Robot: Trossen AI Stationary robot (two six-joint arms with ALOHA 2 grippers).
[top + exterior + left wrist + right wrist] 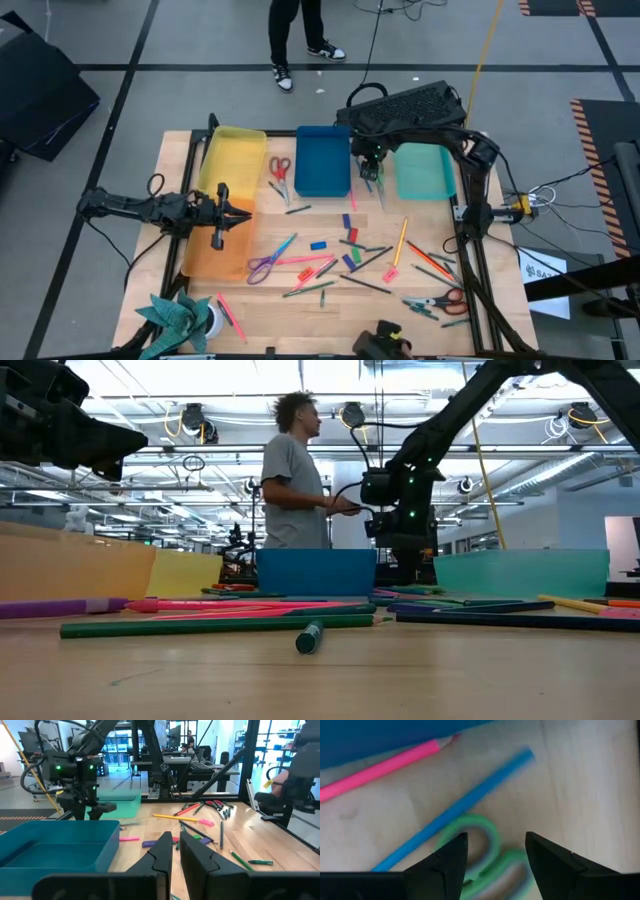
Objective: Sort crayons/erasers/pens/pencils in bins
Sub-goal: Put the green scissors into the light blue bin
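- Right end effector (372, 172) hangs low over the desk (300, 320) near the far edge, in the gap between the blue bin (322, 160) and the teal bin (424, 170)
- Right wrist view: fingers spread moderately wide with nothing between them; just below lie the green scissors (485, 851), handle loops between the fingers, with a blue stick (455, 810) and a pink stick (385, 765) just beside them
- Judged step: approach for a pick in that gap; nothing grasped yet. Which of the three items is the target, I cannot tell
- Next move calls for a short descent with the fingers straddling one item across its narrow width, not catching the scissor loops together with the blue stick that touches or overlaps them
- Blue stick: long axis diagonal in the wrist view, one end towards the blue bin; pink stick roughly parallel to it, sharpened tip showing by the bin wall
- Left end effector (238, 214) waits over the orange bin (215, 248) at the desk's left side, beside the yellow bin (232, 160); fingers nearly closed, a narrow slit between them, holding nothing
- Erasers and most sticks lie scattered over the desk's centre and right side, pointing every way; a small blue eraser (318, 245) lies mid-desk. Sorting looks early; bins appear mostly unfilled
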